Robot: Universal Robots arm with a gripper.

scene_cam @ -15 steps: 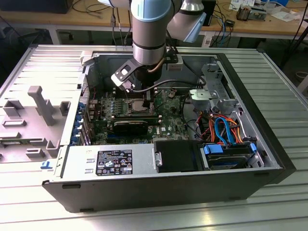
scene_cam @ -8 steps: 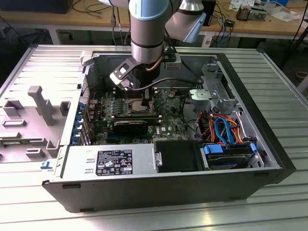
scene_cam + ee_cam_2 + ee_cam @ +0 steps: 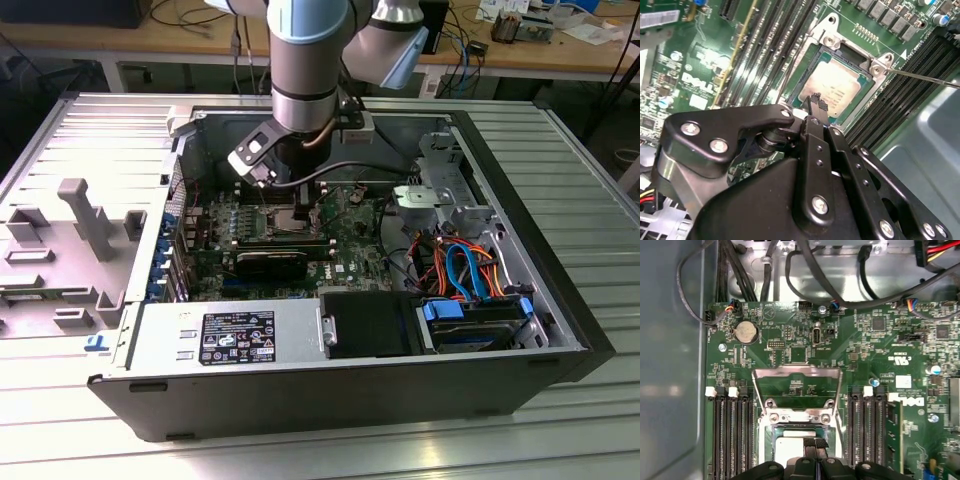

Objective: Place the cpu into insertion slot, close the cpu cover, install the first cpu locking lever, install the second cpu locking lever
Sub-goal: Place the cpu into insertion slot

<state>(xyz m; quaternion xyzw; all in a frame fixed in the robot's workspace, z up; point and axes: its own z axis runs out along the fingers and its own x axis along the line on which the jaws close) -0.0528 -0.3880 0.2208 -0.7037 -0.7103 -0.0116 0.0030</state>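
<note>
Memory slots (image 3: 735,430) flanking cpu (image 3: 835,87) beneath gripper (image 3: 817,104)

We log: white logo (image 3: 697,82) on the motherboard (image 3: 790,355), faint print on the cpu (image 3: 832,87) in the motherboard's socket, printed label (image 3: 238,337) on the power supply (image 3: 165,340) beside the motherboard.

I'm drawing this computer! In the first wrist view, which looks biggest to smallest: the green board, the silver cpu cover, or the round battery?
1. green board
2. cpu cover
3. round battery
No close calls.
</note>
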